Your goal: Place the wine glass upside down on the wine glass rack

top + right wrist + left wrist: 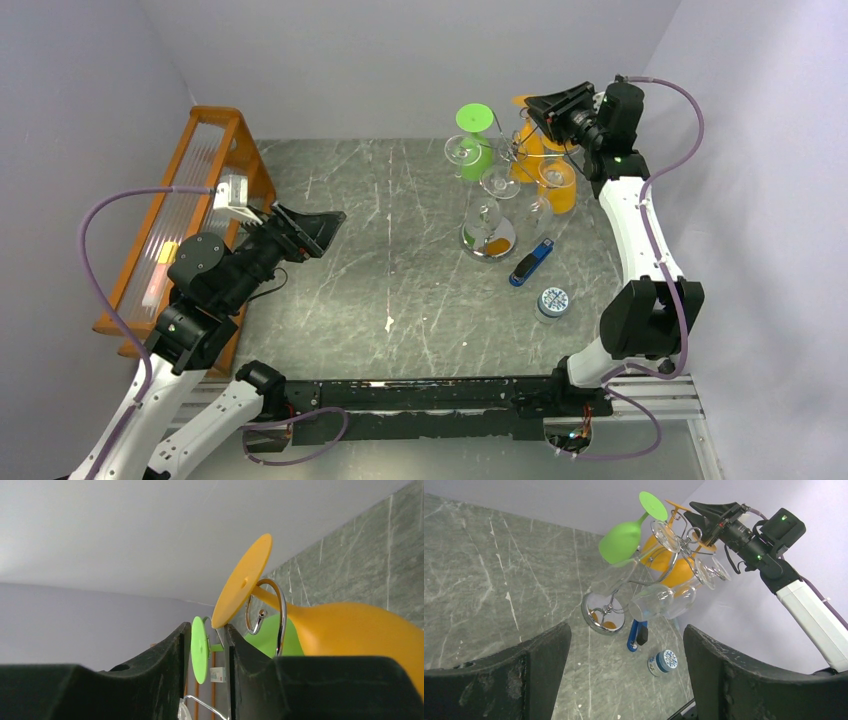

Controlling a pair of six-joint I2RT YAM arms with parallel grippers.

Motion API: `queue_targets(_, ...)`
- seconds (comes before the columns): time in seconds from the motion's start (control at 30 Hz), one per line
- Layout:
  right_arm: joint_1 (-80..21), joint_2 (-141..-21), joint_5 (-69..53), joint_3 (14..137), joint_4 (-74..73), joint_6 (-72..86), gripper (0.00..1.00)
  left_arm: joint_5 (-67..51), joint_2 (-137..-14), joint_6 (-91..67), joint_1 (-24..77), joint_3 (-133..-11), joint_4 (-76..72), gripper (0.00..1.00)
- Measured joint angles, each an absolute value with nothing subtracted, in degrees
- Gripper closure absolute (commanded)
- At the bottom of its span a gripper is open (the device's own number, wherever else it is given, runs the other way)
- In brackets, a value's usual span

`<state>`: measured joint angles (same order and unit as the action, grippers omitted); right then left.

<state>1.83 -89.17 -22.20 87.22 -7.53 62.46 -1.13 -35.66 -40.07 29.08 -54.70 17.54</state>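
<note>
Jaws of the right gripper (209, 630) stand narrow at the rim of the flat foot of the orange plastic wine glass (350, 625); whether they pinch it I cannot tell. That glass already hangs bowl-down, its stem threaded through a curled arm of the shiny chrome wire rack (596, 611), beside a green plastic glass (621, 542) and clear ones (659, 602). By my reckoning only letting go and backing off remain. Over the grey marbled bench (380, 250), the left gripper (626, 630) hovers wide open and empty.
</note>
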Motion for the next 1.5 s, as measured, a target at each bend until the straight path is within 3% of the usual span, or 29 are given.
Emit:
queue_targets(0.43,1.83,-89.49,-26.39,87.39,-5.91,62.87,0.54,-1.10,-35.92,-40.07,29.08,-54.70,17.54,0.14)
queue_targets(1.07,1.83,-83.77,-29.19,84.86,-8.29,63.99,0.53,-1.10,-36.38,-40.49,29.08,-54.68,17.28,0.14)
queue_targets(1.23,1.83,-79.37,-28.42,83.72,-9.21,62.52,0.52,-1.10,-36.34,-40.07,29.08,-54.68,17.39,0.12)
queue_targets(1.5,1.85,-65.63,-20.80,82.17,-17.47,49.54,0.42,-0.23,-38.57,-32.23,29.08,-59.33,23.46,0.03)
